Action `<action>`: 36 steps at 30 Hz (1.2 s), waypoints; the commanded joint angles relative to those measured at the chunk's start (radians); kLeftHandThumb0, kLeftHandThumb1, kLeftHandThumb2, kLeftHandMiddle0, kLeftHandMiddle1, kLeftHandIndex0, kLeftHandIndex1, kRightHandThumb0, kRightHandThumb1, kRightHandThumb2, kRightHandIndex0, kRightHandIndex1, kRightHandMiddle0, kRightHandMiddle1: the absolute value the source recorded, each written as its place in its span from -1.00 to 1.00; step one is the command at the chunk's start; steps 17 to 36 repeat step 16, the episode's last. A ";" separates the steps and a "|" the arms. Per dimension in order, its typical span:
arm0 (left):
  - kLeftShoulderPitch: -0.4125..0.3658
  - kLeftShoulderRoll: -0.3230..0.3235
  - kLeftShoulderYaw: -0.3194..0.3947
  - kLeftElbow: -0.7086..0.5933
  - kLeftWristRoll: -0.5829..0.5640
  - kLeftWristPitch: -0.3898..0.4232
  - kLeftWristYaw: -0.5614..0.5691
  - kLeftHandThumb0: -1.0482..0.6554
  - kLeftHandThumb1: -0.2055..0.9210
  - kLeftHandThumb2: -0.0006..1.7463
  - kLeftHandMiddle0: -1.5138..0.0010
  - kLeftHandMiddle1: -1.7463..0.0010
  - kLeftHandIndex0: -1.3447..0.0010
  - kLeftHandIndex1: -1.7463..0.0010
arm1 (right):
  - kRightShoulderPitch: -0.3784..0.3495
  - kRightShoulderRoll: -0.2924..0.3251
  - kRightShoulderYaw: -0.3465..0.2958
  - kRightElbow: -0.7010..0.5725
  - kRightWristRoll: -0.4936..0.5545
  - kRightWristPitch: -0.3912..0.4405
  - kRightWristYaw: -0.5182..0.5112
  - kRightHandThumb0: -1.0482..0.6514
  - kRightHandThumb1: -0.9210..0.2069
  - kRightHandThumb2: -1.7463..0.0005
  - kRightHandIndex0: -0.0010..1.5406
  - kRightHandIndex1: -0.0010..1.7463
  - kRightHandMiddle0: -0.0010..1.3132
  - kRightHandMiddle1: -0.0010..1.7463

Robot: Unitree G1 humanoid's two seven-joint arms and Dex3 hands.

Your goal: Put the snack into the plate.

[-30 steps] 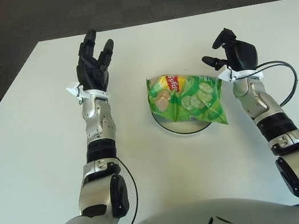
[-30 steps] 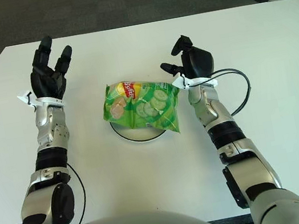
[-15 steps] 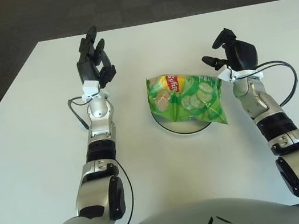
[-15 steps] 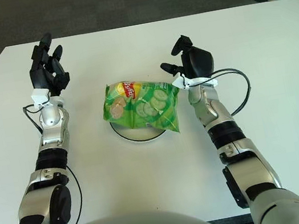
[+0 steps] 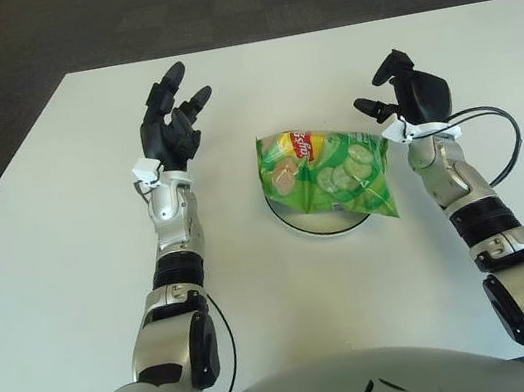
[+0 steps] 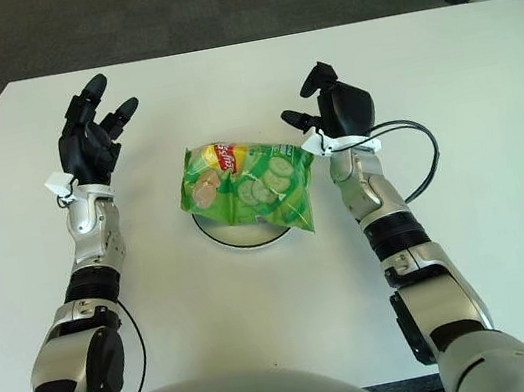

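The green snack bag lies on the white plate, near the middle of the white table. The bag covers most of the plate, and only the near rim of the plate shows below it. The bag's right lower corner reaches past the plate's edge toward the right arm.

The right hand is just to the right of the bag's upper corner, close to it but not touching. Its fingers are spread apart and it grasps nothing. A black cable makes a loop on the table on the right side of this wrist.

The left hand is to the left of the bag, well apart from it. The palm is turned up, the fingers are loose and spread, pointing away from the robot, and nothing is in it.
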 commanded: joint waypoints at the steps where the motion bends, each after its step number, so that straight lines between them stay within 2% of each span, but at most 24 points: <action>1: 0.005 0.007 0.005 0.004 0.006 -0.019 0.011 -0.38 1.00 -0.18 -0.07 0.26 0.26 -0.05 | -0.017 0.003 -0.001 -0.012 0.004 0.007 -0.007 -0.18 -1.00 0.57 -0.08 -0.59 -0.48 0.82; 5: 0.021 -0.004 0.005 0.003 0.000 -0.022 0.007 -0.36 1.00 -0.19 0.01 0.07 0.37 -0.08 | -0.018 0.004 0.000 -0.017 0.004 0.011 -0.004 -0.18 -1.00 0.57 -0.08 -0.59 -0.48 0.82; 11: 0.064 -0.031 0.006 -0.054 -0.107 0.093 -0.055 -0.35 1.00 -0.19 0.09 -0.22 0.43 0.03 | -0.018 0.004 0.000 -0.019 0.004 0.014 -0.002 -0.18 -1.00 0.57 -0.08 -0.59 -0.48 0.82; 12: 0.072 -0.023 0.003 -0.047 -0.041 0.059 -0.004 -0.35 1.00 -0.19 0.10 -0.25 0.43 0.04 | -0.019 0.004 0.000 -0.019 0.004 0.014 -0.002 -0.18 -1.00 0.57 -0.08 -0.59 -0.48 0.82; 13: 0.079 -0.017 0.001 -0.043 0.008 0.035 0.034 -0.35 1.00 -0.20 0.12 -0.16 0.44 0.04 | -0.019 0.004 0.000 -0.019 0.004 0.014 -0.002 -0.18 -1.00 0.57 -0.08 -0.59 -0.48 0.82; 14: 0.088 0.013 -0.010 -0.029 0.181 -0.023 0.162 -0.36 1.00 -0.21 0.11 0.03 0.44 0.05 | -0.019 0.004 0.000 -0.019 0.004 0.014 -0.002 -0.18 -1.00 0.57 -0.08 -0.59 -0.48 0.82; 15: 0.093 0.036 -0.019 -0.018 0.306 -0.063 0.255 -0.37 1.00 -0.23 0.12 0.24 0.41 0.09 | -0.019 0.004 0.000 -0.019 0.004 0.014 -0.002 -0.18 -1.00 0.57 -0.08 -0.59 -0.48 0.82; 16: 0.096 0.060 -0.033 -0.009 0.431 -0.093 0.354 -0.38 1.00 -0.24 0.11 0.34 0.40 0.10 | -0.019 0.003 0.000 -0.019 0.005 0.014 -0.002 -0.18 -1.00 0.57 -0.08 -0.59 -0.48 0.82; 36: 0.096 0.060 -0.033 -0.009 0.431 -0.093 0.354 -0.38 1.00 -0.24 0.11 0.34 0.40 0.10 | -0.019 0.003 0.000 -0.019 0.005 0.014 -0.002 -0.18 -1.00 0.57 -0.08 -0.59 -0.48 0.82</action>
